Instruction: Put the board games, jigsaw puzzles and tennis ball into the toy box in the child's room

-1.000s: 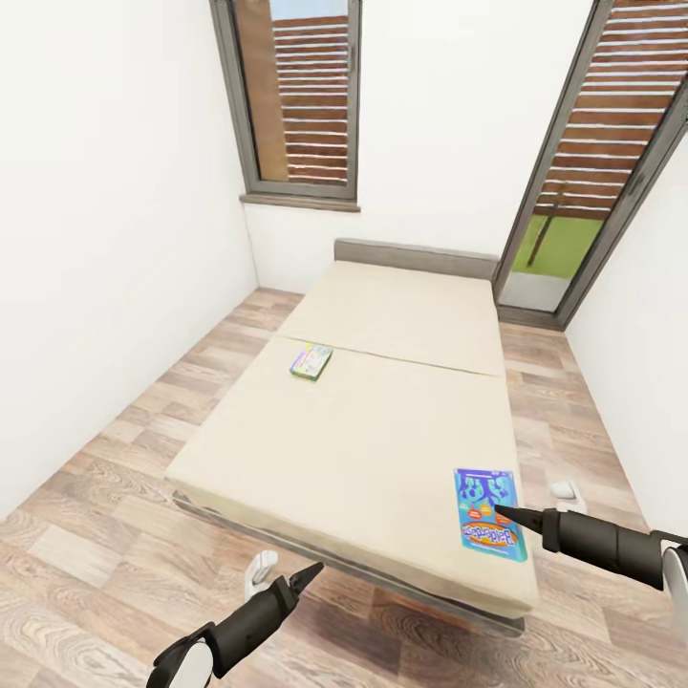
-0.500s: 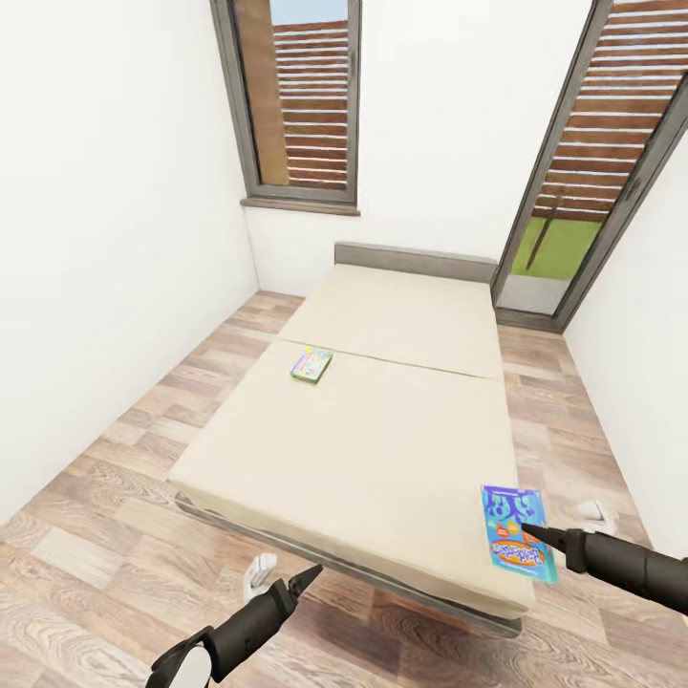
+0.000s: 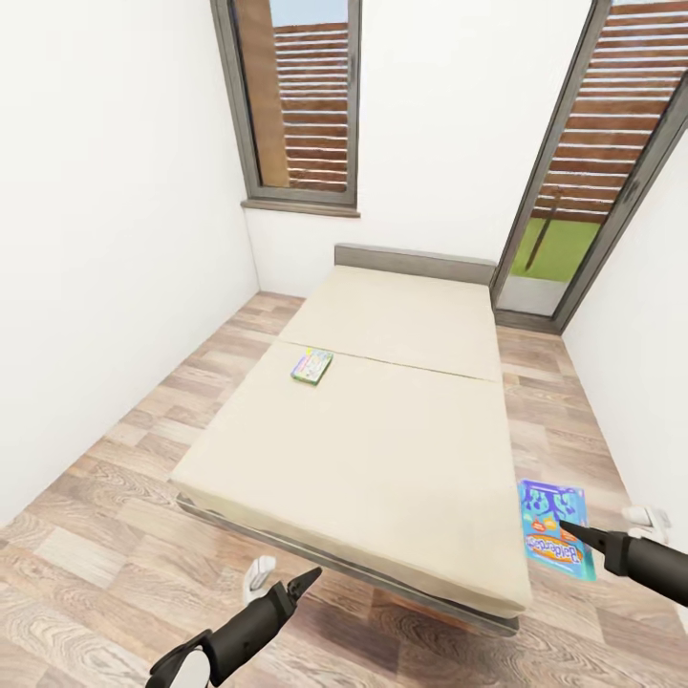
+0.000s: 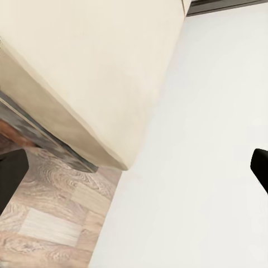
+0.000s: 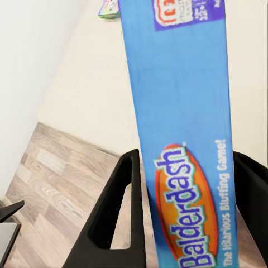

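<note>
A small blue "Balderdash" board game (image 3: 552,528) hangs just past the bed's right front corner, above the wood floor, with my right gripper (image 3: 566,525) shut on its lower part. In the right wrist view the blue box (image 5: 178,111) stands between the two black fingers (image 5: 120,212). A second, smaller green board game (image 3: 311,365) lies flat on the beige bed (image 3: 382,430) near its left side, also seen as a sliver (image 5: 109,8). My left gripper (image 3: 306,579) hovers low in front of the bed's foot, open and holding nothing.
White walls run close along the bed's left side and behind it. A tall window (image 3: 296,96) is at the back, a glass door (image 3: 573,220) at the back right. Strips of wood floor (image 3: 115,535) lie on both sides of the bed and at its foot.
My right gripper has carried the blue box to the right, from over the bed's front right corner out past its edge. The left arm has barely moved.
</note>
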You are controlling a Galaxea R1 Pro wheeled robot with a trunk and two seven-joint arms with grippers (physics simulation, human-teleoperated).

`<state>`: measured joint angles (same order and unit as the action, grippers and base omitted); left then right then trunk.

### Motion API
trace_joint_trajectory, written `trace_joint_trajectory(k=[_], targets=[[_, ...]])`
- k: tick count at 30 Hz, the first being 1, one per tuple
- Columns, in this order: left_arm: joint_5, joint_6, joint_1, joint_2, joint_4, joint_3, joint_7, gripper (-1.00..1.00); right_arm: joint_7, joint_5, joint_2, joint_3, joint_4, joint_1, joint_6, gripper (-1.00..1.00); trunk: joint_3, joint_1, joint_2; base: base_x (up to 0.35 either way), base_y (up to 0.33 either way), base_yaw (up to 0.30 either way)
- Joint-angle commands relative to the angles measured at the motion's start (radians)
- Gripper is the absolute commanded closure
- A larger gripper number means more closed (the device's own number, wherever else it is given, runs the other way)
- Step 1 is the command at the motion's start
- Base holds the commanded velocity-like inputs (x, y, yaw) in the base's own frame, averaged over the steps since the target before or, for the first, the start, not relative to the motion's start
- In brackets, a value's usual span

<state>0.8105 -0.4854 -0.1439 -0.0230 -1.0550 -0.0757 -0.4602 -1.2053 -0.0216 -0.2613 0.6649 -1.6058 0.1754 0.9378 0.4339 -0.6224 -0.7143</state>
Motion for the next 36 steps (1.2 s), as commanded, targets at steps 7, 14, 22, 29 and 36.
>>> trace_joint_trajectory(k=[7, 14, 22, 29, 36], targets=[[0.008, -0.009, 0.002, -0.001, 0.000, 0.002, 0.002, -1.00, -0.006, -0.004, -0.016, 0.014, 0.000, 0.000, 0.005, 1.00, -0.021, 0.027, 0.048, 0.000, 0.000, 0.000], [0.008, -0.009, 0.003, -0.001, 0.001, 0.002, 0.003, -1.00, -0.007, -0.005, -0.024, 0.019, 0.000, 0.000, 0.003, 1.00, -0.043, 0.054, 0.097, 0.000, 0.000, 0.000], [0.007, -0.009, 0.004, 0.000, 0.008, 0.004, 0.005, -1.00, -0.008, -0.005, -0.025, 0.021, 0.000, -0.001, 0.003, 1.00, -0.068, 0.084, 0.153, 0.000, 0.000, 0.000], [0.003, -0.009, 0.004, -0.001, 0.013, 0.036, 0.006, -1.00, -0.008, -0.004, -0.026, 0.021, 0.000, -0.002, 0.003, 1.00, -0.091, 0.111, 0.202, 0.000, 0.000, 0.000], [0.001, -0.009, 0.004, -0.003, 0.012, 0.050, 0.003, -1.00, -0.009, -0.004, -0.026, 0.022, -0.003, -0.002, -0.005, 1.00, -0.119, 0.138, 0.251, 0.000, 0.000, -0.021]])
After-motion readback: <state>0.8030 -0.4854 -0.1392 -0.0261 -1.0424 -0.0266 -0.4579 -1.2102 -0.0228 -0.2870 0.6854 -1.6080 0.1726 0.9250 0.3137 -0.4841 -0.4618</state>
